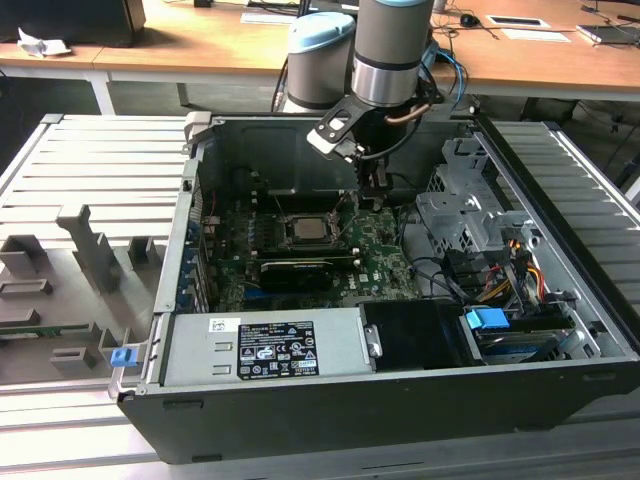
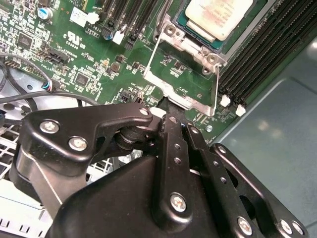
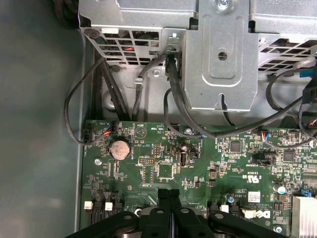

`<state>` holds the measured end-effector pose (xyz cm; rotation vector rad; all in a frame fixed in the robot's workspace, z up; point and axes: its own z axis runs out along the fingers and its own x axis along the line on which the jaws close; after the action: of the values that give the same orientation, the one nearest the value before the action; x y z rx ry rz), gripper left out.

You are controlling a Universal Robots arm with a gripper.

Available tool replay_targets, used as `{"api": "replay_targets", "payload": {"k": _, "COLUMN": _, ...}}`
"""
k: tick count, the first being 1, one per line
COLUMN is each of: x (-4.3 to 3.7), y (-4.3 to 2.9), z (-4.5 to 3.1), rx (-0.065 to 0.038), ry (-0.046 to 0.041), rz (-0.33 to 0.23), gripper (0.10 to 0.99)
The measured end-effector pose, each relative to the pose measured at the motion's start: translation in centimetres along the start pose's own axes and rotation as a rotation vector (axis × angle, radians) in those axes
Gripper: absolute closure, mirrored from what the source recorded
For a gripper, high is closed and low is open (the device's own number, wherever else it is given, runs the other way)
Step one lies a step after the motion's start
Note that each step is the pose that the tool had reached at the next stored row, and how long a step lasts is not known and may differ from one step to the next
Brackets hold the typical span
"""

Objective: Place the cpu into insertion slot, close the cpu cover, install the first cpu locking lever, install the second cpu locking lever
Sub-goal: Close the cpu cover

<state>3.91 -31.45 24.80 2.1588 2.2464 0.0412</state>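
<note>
Clearly, our black two-fingered gripper (image 2: pixel 166 106) has its fingers pressed together with no gap, as both wrist views show. We judge that the joined tips serve as one blunt pusher rather than a clamp. They touch the near edge of the cpu cover (image 2: pixel 188 99), a thin silvery metal frame with a large central cut-out; whether they pinch a lip of it we cannot tell. That cover is swung open toward the gripper, with green board showing through its cut-out, so the socket beyond lies uncovered. Just past the cover's hinged side sits the cpu (image 2: pixel 220 15), a small flat square with a silvery-grey top. It is already lying in the insertion slot (image 2: pixel 246 30), the square socket with a silvery rim, so we read the placing as done and the cover as not yet closed. We cannot pick out the locking levers with confidence.

Counting outward, we have one gripper with two fingers, one cover, one cpu and one socket. Beside the socket, the long black memory slots (image 2: pixel 262 49) end in two white plastic latches (image 2: pixel 225 100). On the green motherboard (image 2: pixel 99 59), one round silvery coin cell (image 3: pixel 119 148) lies between the gripper and one grey sheet-metal drive cage (image 3: pixel 220 54). In the exterior view, one long black expansion card (image 1: pixel 295 270) lies past the socket from the gripper.
</note>
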Motion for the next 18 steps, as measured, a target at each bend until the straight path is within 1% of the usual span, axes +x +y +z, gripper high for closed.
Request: {"api": "replay_targets", "payload": {"k": 18, "x": 0.02, "y": -0.43, "z": -0.02, "rx": 0.0, "ry": 0.0, "rz": 0.0, "gripper": 0.98}}
